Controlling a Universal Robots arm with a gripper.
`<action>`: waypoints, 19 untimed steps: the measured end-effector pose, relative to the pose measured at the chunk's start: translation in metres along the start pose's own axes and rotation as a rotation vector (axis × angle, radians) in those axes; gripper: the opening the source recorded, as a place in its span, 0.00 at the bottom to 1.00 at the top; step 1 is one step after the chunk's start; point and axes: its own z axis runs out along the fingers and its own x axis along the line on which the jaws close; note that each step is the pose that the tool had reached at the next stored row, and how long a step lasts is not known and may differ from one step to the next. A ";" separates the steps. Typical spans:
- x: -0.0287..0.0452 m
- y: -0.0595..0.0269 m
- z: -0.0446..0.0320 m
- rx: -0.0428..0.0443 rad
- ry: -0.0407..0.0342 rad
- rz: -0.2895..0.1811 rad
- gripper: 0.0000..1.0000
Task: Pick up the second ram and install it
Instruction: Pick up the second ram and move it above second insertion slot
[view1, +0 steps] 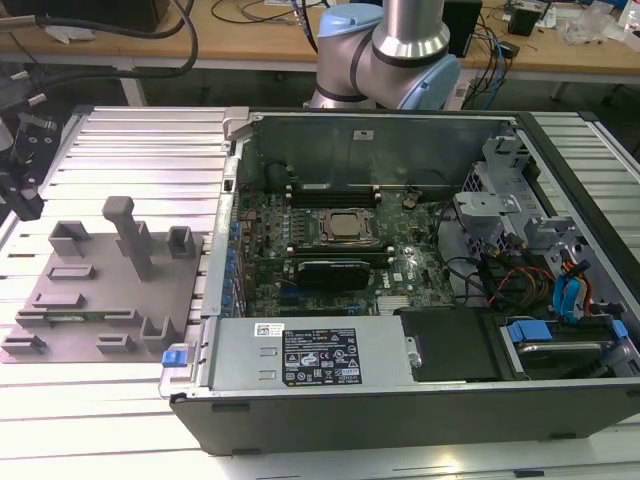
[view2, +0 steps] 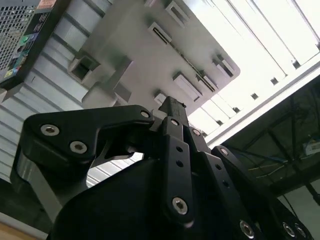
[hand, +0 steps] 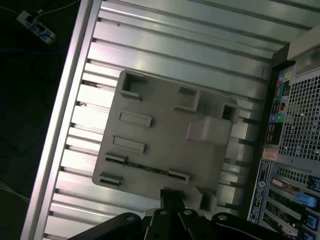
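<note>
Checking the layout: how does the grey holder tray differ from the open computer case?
The holder tray is a low, pale grey slab with small brackets; the computer case is a far larger dark box with walls. The tray carries a thin ram stick on edge; the case holds a green motherboard. The tray lies to the exterior view's left of the case. Both rest on the slotted metal table.
</note>
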 end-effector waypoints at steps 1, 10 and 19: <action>0.0000 0.0000 0.0000 -0.0003 0.0004 -0.011 0.08; 0.0000 0.0000 0.0000 -0.0025 0.0032 -0.087 0.08; 0.0000 0.0000 0.0000 -0.0054 0.0069 -0.186 0.08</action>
